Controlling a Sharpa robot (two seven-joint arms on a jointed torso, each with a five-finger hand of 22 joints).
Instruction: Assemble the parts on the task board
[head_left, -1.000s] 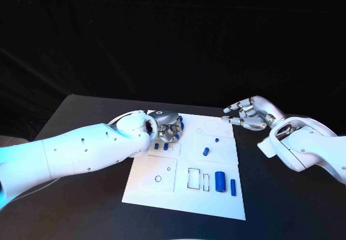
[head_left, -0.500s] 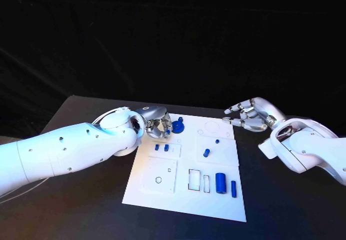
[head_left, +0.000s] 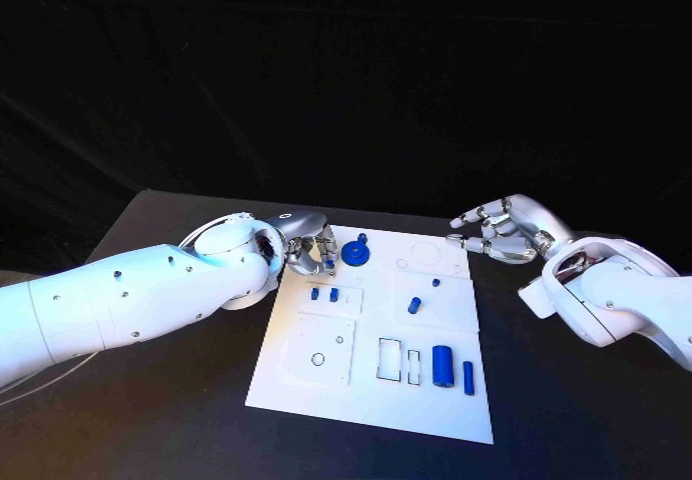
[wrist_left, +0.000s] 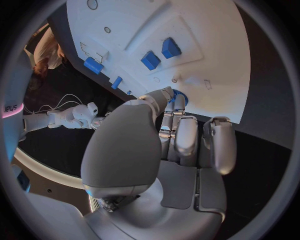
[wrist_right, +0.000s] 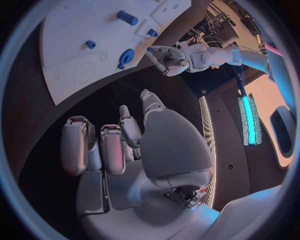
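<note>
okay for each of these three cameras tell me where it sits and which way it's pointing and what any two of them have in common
Head view: on the robot's head, looking down at the task board; both white arms enter, left hand at the blue gear, right hand off the board.
Left wrist view: behind the left hand, facing the board; its palm and fingers rise mid-circle.
Right wrist view: behind the right hand, facing the board's edge; the left hand shows beyond.
Shared: the gear appears in all three.

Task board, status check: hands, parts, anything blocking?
Left hand at the blue round part on the far end of the task board, grip unclear. Right hand open, off the board's far right corner. Nothing in the way.
</note>
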